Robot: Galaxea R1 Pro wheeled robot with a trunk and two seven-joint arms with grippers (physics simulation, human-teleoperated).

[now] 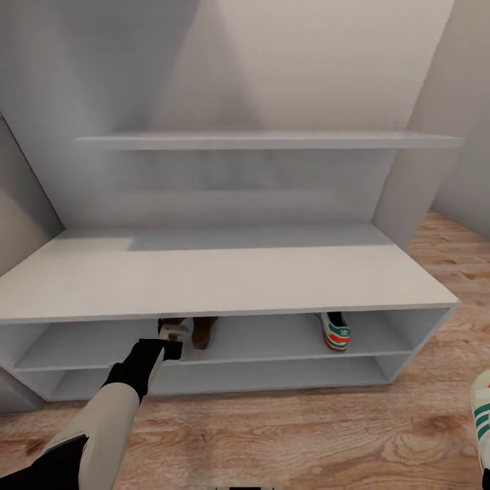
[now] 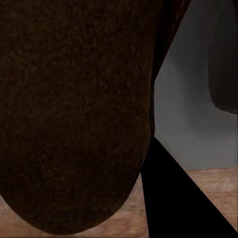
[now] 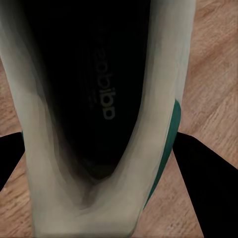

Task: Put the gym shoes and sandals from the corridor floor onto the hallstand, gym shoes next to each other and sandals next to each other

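Two shoes were in hand at once. The sandal (image 1: 178, 329) sat in the left gripper (image 1: 171, 335) under the bench top of the hallstand (image 1: 224, 279), over the upper shelf tier at about seven o'clock in the head view, and its dark sole (image 2: 74, 114) crowded the left wrist camera; the claw looked clamped on it, though the fingertips themselves were hidden. A second sandal (image 1: 204, 331) stood just beside it at three o'clock, already on that tier. The sandal looked light and stiff, with leather that could slide between the pads, so the wide strap or the firm edge of the sole seemed the safest hold. Further along at three o'clock one gym shoe (image 1: 335, 331) rested on the same shelf, well apart from the sandals. The other gym shoe (image 3: 99, 124) filled the right wrist view, opening toward the lens, with the right gripper's dark fingers (image 3: 208, 173) pressed on its sides above the corridor floor (image 1: 272, 435); it peeked in at four o'clock. Its soft upper would squash, so the heel collar seemed the best grab.
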